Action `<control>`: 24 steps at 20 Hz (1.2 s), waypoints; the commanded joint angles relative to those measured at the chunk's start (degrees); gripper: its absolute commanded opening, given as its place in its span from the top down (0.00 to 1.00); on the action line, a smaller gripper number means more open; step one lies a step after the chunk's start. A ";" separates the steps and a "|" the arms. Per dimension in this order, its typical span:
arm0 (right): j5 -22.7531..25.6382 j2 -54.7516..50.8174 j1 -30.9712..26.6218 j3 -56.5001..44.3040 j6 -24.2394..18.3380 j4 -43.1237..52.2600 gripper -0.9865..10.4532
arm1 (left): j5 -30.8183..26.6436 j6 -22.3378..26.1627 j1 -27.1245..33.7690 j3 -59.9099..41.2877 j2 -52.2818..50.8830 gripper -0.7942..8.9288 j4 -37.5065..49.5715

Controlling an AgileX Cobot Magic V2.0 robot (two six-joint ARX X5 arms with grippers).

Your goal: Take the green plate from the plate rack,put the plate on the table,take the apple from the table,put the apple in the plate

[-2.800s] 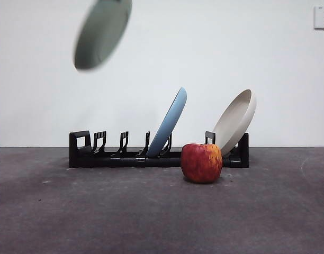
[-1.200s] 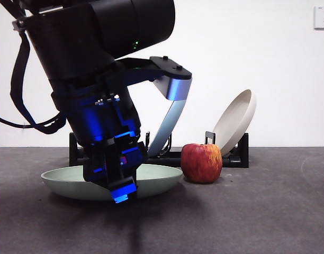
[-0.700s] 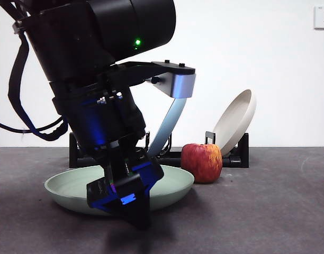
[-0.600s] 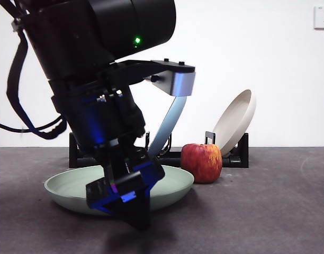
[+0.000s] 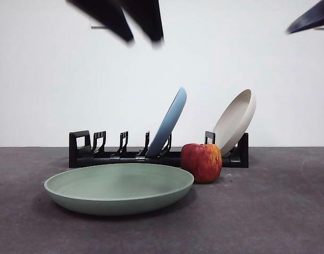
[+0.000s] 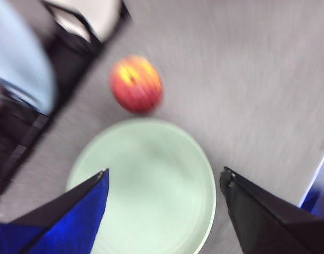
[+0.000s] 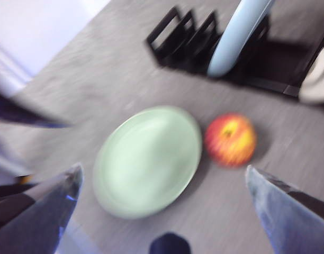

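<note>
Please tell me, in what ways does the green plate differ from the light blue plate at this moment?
Pose: the green plate lies flat, open side up; the light blue plate stands on edge, leaning.
Place: the green plate rests on the table in front of the plate rack; the light blue plate sits in a slot of that rack.
Colour: the green plate is pale sage, the light blue plate pale blue.
Both are round and shallow, and no hand touches either.

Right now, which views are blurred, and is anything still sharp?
Front view: plate, apple and rack are sharp; only the dark arm tips at the top are smeared. Left wrist view: everything motion-blurred, the apple streaked. Right wrist view: likewise smeared, rack edges soft.
</note>
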 commanded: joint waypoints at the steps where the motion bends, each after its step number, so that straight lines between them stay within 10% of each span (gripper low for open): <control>1: 6.40 6.45 4.72 0.17 1.73 6.32 0.33 | 0.33 -3.96 -0.20 2.67 -3.96 0.55 -3.45; 10: 23.23 31.19 13.73 0.17 1.68 25.09 0.33 | 6.32 -9.16 -0.20 6.43 -14.08 0.55 -10.82; 24: 24.15 46.01 14.75 0.17 1.77 35.60 0.34 | 5.92 -9.44 -0.20 6.43 -14.64 0.56 -13.64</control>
